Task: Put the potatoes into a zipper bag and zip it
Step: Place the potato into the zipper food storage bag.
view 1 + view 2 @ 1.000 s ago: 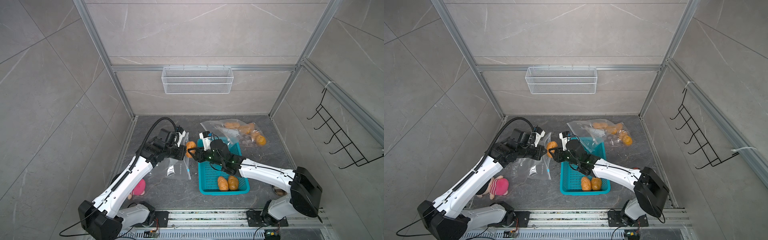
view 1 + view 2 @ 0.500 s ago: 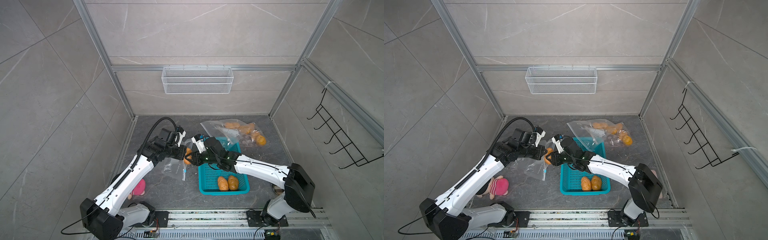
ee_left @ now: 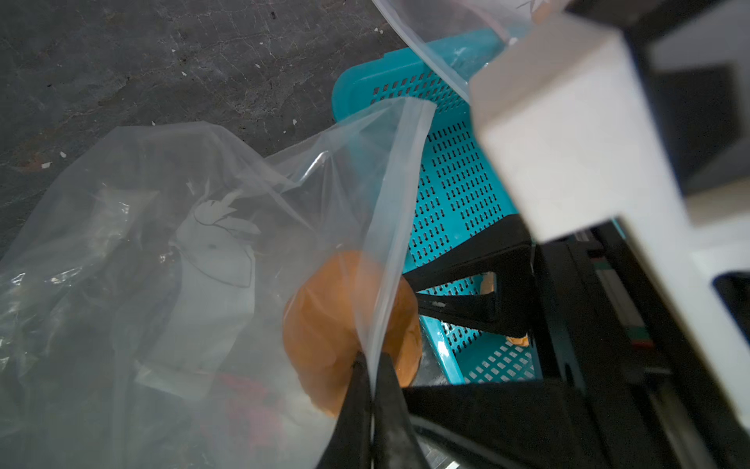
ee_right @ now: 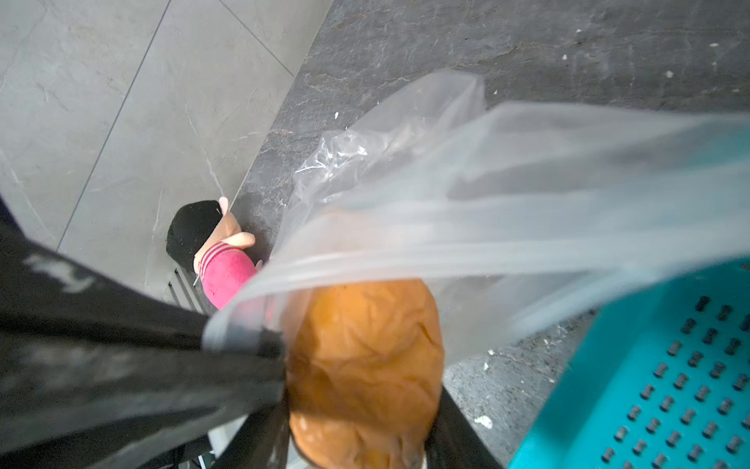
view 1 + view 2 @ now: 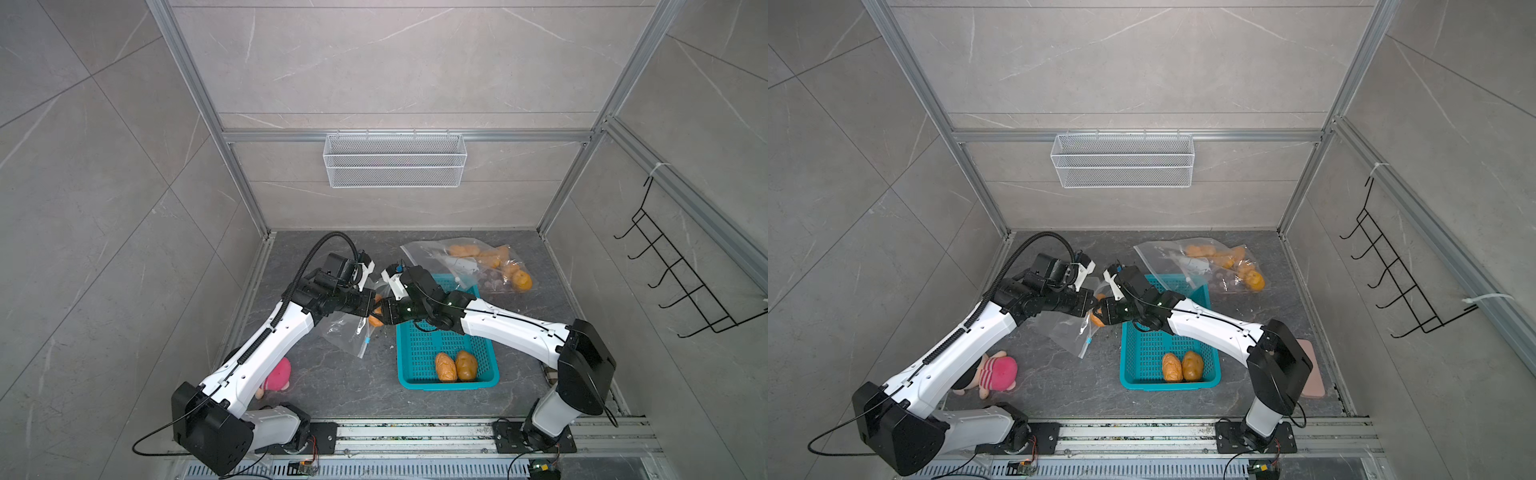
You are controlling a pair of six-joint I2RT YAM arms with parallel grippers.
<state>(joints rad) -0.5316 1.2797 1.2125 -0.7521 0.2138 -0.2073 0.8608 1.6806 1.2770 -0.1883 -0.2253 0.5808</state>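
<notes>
Potato [image 4: 365,349] sits pinched in your right gripper [image 5: 379,314] at the mouth of the clear zipper bag [image 3: 162,243], just beside the teal basket [image 5: 446,345]; your left gripper [image 3: 371,363] is pressed together on the bag's rim.

Grey tiled walls [image 5: 374,62], dark stone floor [image 5: 332,386], wire shelf [image 5: 395,160].

My left arm [image 5: 270,345] and right arm [image 5: 511,328] have white shells with black joints. A black ribbed cable [image 5: 328,237] runs along the left one. My thin fingers [image 3: 391,406] are black.

Left jaws together, right jaws partway apart.
</notes>
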